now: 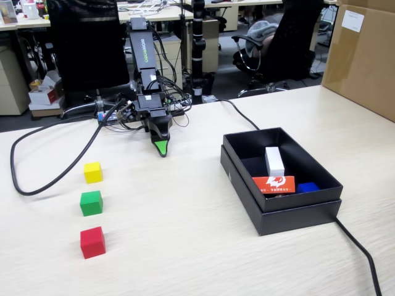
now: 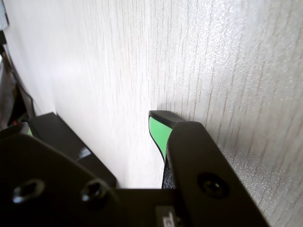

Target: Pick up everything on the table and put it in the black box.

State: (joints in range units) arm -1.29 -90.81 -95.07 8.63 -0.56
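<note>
On the table [image 1: 203, 246] we found our gripper [image 1: 162, 148] tip-down and empty, jaws seemingly together, with the yellow cube [image 1: 92, 172], green cube [image 1: 91, 203] and red cube [image 1: 92, 242] all lined up at fixed-view left, none yet in the black box [image 1: 295, 213], open tabletop between.

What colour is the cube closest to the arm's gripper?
Yellow: the yellow cube, seen best in the fixed view.

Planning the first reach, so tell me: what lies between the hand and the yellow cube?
Nothing: in the fixed view, only bare table separates the hand from the yellow cube. The black cable curves past left of the cube.
</note>
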